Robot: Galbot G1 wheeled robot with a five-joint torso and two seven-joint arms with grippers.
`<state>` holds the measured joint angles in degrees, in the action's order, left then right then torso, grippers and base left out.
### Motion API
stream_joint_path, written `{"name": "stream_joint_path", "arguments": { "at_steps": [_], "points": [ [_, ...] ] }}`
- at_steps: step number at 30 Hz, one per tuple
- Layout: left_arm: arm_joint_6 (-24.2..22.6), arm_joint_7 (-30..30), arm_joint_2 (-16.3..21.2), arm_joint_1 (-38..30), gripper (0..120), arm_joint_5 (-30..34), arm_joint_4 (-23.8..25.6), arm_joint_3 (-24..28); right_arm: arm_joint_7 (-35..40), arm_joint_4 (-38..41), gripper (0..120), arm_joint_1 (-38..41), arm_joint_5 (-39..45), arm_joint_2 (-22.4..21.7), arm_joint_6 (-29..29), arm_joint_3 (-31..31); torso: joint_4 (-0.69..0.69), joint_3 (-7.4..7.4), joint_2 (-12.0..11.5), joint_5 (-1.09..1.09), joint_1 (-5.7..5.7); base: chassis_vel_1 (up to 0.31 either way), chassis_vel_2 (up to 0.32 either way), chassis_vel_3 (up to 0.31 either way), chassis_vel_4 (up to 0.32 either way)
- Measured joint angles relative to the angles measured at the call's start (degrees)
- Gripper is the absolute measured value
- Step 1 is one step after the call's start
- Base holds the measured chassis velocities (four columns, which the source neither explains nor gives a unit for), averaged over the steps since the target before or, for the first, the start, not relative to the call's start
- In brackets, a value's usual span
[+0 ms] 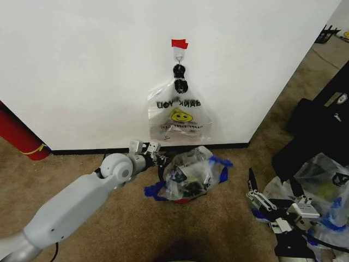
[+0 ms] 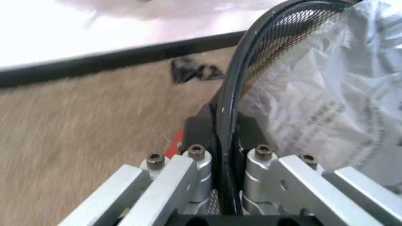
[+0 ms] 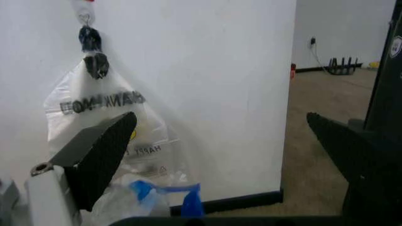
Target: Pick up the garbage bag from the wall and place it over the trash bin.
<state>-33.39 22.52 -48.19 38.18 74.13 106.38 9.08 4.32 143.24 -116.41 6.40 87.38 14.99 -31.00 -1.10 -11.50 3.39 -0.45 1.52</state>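
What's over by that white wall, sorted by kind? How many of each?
Plastic bags: 2, the smiley bag on the hook and the garbage bag draped on the bin.
Bins: 1, the trash bin, its rim gripped by the left gripper.
Hooks: 1, the hook.
Tape strips: 1, the red tape.
Total: 5.

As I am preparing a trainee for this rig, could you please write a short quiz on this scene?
1. True or false: the left tool is shut on the rim of the trash bin.
2. Where is the garbage bag with blue patches? A. lying flat on the carpet; B. over the trash bin; C. folded on a chair.
3. What hangs from the hook?
Key: 1 true; 2 B; 3 the smiley-face bag.
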Motion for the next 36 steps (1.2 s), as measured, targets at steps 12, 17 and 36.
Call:
{"name": "stream_joint_path", "arguments": {
  "at_steps": [12,17,36],
  "points": [
    [8.51,10.55,-0.22,14.04,3,4.72,7.55,-7.99,0.96,0.0,100,1.65,0.31,-0.93,-2.42,0.36,0.0,0.0,0.0,-0.01,0.0,0.0,0.0,0.0,0.0],
    [14.88,14.16,-1.93,18.39,3,0.91,9.68,-9.54,0.97,0.0,100,1.7,-0.12,-1.38,-3.03,0.47,-0.01,0.0,0.0,-0.01,0.0,0.0,0.0,0.0,0.0],
    [18.26,21.67,-3.72,23.74,3,-4.24,13.9,-7.09,1.55,0.0,100,1.76,-0.58,-1.8,-3.76,0.76,-0.01,0.0,0.0,0.0,0.01,0.0,0.0,0.0,0.0]
  ]
}}
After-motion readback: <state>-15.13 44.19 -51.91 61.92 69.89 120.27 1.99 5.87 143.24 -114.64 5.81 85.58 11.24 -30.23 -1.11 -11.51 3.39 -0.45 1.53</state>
